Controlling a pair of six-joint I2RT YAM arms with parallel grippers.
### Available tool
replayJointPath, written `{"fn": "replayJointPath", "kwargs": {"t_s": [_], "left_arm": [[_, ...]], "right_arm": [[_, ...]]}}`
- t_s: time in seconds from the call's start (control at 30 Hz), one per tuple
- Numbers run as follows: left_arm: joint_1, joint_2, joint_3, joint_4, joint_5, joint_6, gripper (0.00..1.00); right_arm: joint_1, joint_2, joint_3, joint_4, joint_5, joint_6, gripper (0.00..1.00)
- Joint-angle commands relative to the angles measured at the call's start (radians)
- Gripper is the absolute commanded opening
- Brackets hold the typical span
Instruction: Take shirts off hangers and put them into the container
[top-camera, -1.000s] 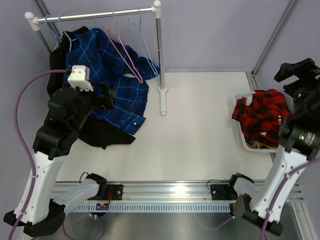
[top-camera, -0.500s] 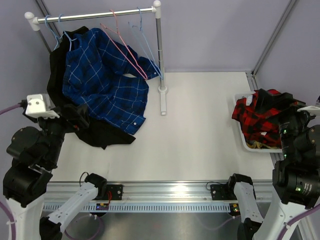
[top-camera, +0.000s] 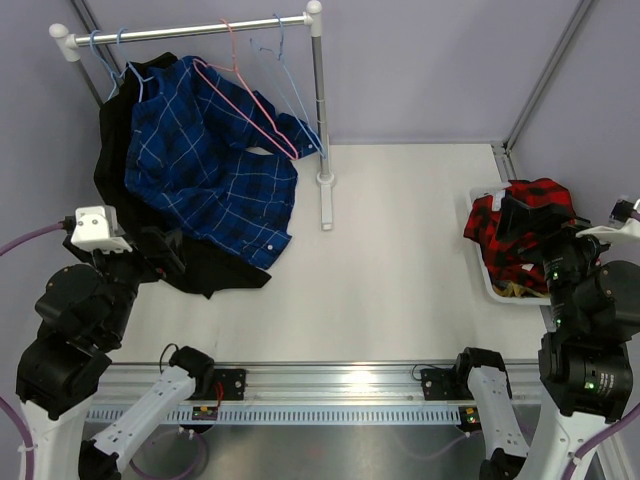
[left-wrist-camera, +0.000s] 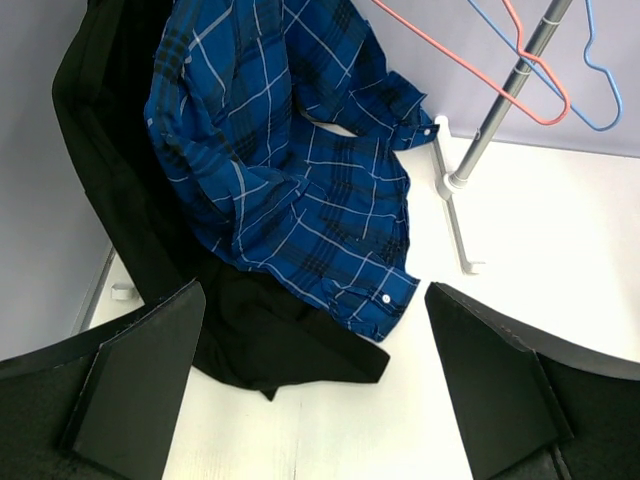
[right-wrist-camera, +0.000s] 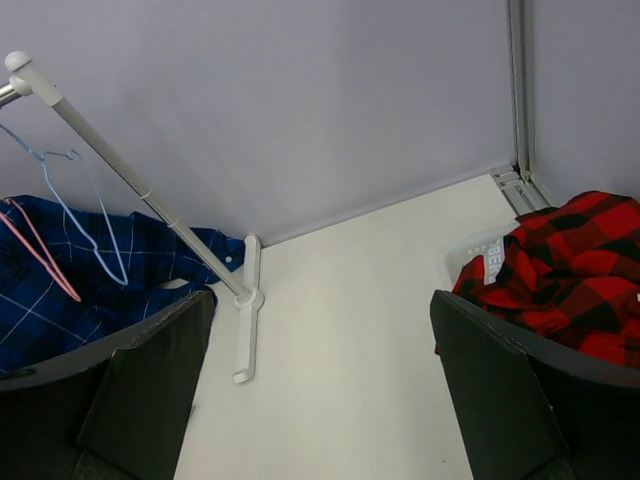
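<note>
The left claw is hanging spread wide and gripping nothing, looking down on the blue shirt, and that seems to be the point of its pose: it is lining up on the next garment. The blue shirt is drooping from the left end of the rail with its hem spilling onto the table. The black shirt is hanging behind and under it, so both appear to be waiting on their hangers, though the hooks are hard to make out under the cloth. A pink hanger is leaning bare across the blue cloth and a light blue hanger is dangling empty near the rail's upright, which suggests their shirts are already off. Over on the right, the red shirt is sitting heaped in the basket, bulging over the rim, with a sliver of what looks like the yellow shirt peeking out beneath it. The right claw is hovering just beside that basket with its fingers spread and nothing between them. By my reckoning the job is sitting about halfway, and the blue shirt, lying on top, is looking like the natural next pick.
</note>
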Motion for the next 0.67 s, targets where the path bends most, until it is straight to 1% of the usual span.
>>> {"fn": "replayJointPath", "kwargs": {"t_s": [0.0, 0.23, 0.63], "left_arm": [[-0.007, -0.018, -0.013, 0.020, -0.013, -0.021, 0.99], [-0.008, -0.012, -0.023, 0.018, 0.001, -0.028, 0.99], [-0.008, 0.010, -0.010, 0.018, 0.010, -0.030, 0.99]], "right_arm": [[0.011, -0.014, -0.029, 0.038, 0.000, -0.002, 0.99], [0.031, -0.014, -0.036, 0.049, -0.003, -0.028, 1.00], [0.051, -0.008, 0.000, 0.038, 0.029, -0.054, 0.99]]}}
